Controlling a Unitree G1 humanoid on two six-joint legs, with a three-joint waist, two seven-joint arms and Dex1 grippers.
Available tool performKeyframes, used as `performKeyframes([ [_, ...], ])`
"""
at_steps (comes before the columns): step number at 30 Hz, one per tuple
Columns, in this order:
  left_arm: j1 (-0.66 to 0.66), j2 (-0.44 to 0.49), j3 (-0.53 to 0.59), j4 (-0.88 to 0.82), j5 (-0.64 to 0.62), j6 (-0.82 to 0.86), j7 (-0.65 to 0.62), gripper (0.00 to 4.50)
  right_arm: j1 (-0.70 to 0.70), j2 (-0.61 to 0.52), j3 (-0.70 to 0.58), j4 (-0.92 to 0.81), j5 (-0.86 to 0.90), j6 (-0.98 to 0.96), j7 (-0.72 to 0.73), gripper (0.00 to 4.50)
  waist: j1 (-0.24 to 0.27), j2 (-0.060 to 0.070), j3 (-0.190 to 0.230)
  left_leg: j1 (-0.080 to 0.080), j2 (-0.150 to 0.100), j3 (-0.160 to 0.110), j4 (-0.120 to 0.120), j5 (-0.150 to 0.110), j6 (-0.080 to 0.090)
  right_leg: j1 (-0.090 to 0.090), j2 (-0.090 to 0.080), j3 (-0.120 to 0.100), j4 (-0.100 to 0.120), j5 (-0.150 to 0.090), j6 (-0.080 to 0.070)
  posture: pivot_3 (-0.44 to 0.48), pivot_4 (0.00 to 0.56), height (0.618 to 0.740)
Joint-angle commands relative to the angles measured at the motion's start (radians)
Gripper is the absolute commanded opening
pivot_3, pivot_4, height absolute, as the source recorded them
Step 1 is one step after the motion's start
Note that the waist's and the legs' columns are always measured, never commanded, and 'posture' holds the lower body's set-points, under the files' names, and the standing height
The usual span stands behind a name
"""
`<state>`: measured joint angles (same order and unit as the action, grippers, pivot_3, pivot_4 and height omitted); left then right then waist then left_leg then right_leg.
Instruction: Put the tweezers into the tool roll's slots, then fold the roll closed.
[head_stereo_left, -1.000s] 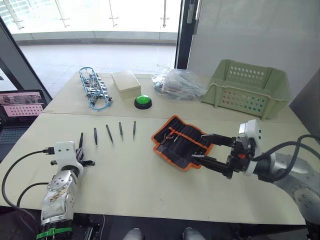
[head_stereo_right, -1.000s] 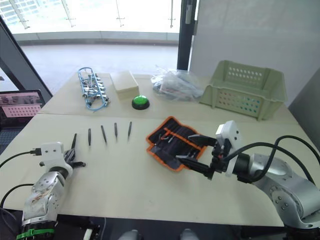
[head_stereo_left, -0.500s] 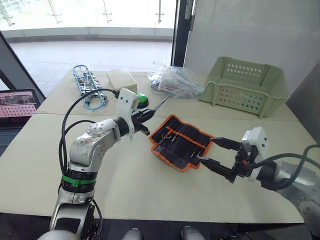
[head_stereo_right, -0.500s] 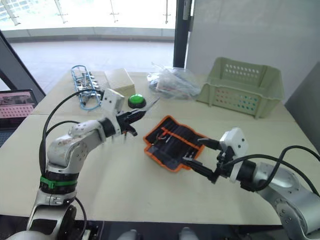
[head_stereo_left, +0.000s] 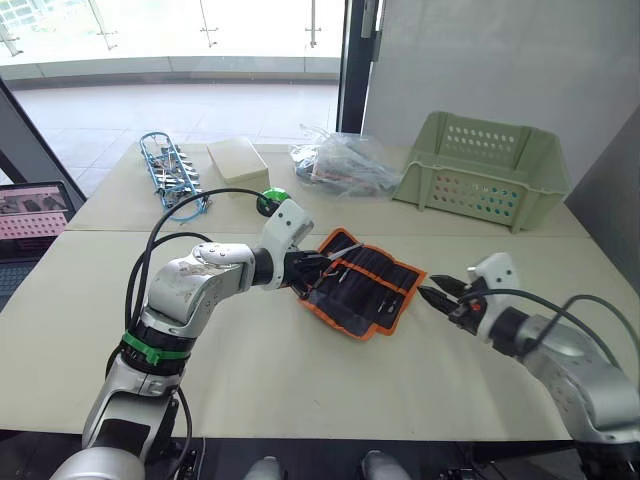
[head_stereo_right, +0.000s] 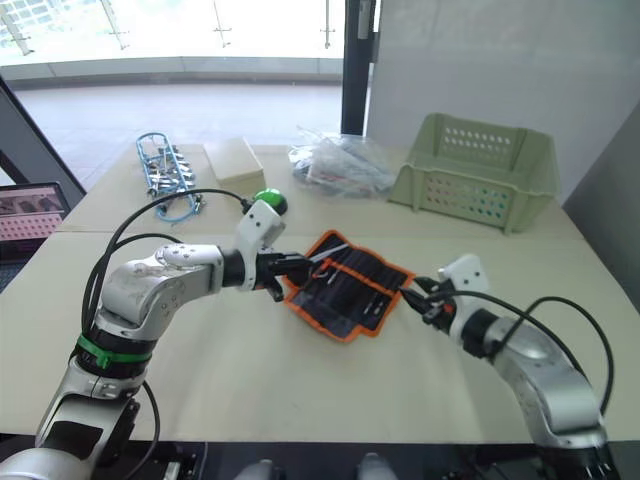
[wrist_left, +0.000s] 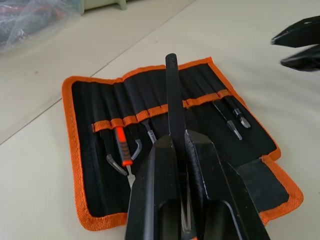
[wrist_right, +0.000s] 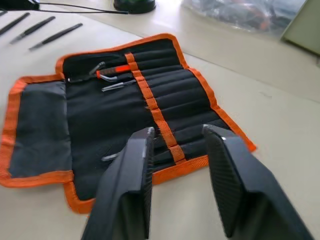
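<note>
Now: left gripper (wrist_left: 176, 150) clamps a tweezer (wrist_left: 175, 100) over the open roll (head_stereo_left: 362, 285).
Roll lies mid-frame on the table (head_stereo_left: 300, 380); right gripper (wrist_right: 175, 150), fingers apart, sits just beside its right edge.

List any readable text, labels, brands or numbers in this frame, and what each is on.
None can be read.
The laptop screen at the table's left edge shows a pinkish picture; any writing there is too small to read.
The tool roll, the green basket and the left gripper, shut on a tweezer, carry no visible lettering.
</note>
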<state>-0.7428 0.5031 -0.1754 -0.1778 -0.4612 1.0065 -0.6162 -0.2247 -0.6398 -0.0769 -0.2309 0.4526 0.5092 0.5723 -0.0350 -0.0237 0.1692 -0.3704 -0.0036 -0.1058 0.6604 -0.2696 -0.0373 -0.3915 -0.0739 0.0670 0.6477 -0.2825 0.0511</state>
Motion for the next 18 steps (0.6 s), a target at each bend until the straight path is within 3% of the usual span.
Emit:
performKeyframes([
  [1,0.017,0.007,0.009,-0.056,0.02,0.0,0.019,0.0,-0.105,0.023,0.042,0.182,-0.059,-0.091,0.074,0.22,-0.003,0.0,0.0,0.0,0.0,0.0,0.0,0.0,0.0,0.0,0.0,0.0,0.0,0.0,0.0,0.0,0.15,0.74],
  [2,0.024,0.007,0.006,-0.063,0.026,-0.005,0.024,0.0,-0.127,0.03,0.049,0.221,-0.069,-0.112,0.093,0.04,-0.003,0.0,0.0,-0.001,0.0,0.0,0.0,0.0,0.0,-0.001,-0.001,0.0,0.0,0.0,0.0,0.0,0.15,0.74],
  [9,0.103,-0.003,0.036,-0.142,0.007,0.053,0.062,0.0,-0.266,0.099,0.08,0.499,-0.123,-0.226,0.192,0.04,-0.002,0.0,0.0,-0.003,-0.001,0.0,0.0,0.0,0.0,-0.003,-0.002,0.0,0.0,0.0,0.0,0.0,0.15,0.74],
  [18,0.13,0.003,0.063,-0.184,-0.018,0.114,0.079,0.0,-0.278,0.161,0.102,0.701,-0.167,-0.269,0.269,0.04,-0.006,0.0,0.0,-0.002,-0.001,0.0,0.0,0.0,0.0,-0.004,-0.002,0.001,0.001,0.0,0.0,0.0,0.15,0.74],
])
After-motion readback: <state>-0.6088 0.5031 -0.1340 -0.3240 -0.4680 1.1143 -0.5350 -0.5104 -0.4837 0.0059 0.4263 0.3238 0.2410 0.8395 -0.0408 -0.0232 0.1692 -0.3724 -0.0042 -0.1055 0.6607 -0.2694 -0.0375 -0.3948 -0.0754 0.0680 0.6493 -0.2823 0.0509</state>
